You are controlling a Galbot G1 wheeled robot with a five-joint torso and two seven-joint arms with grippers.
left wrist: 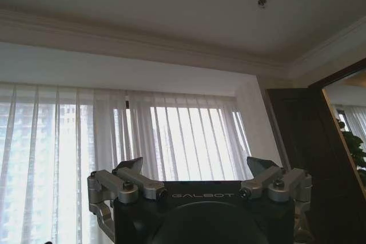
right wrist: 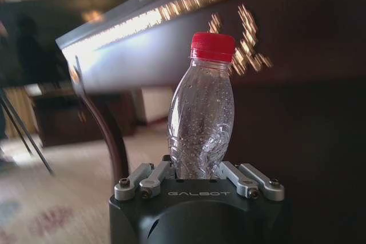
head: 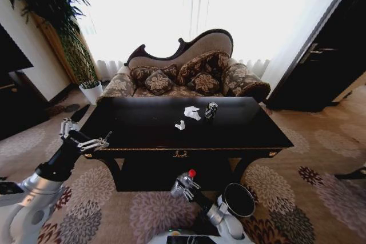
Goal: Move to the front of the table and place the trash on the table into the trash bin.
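Right wrist view: right gripper (right wrist: 197, 171) clamps bottle (right wrist: 201, 119); left gripper (left wrist: 197, 171) apparently spread.

Head view looks forward-down from above, bench (head: 189, 132) at 12 o'clock, mid-range. Left wrist view tilts up at curtains (left wrist: 143, 141) and ceiling. Right wrist view sits low, close under bench edge (right wrist: 171, 18), shared with head view.

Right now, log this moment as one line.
right tool: shut on plastic bottle, beside trash bin | left tool: open, raised | table: paper scraps, can
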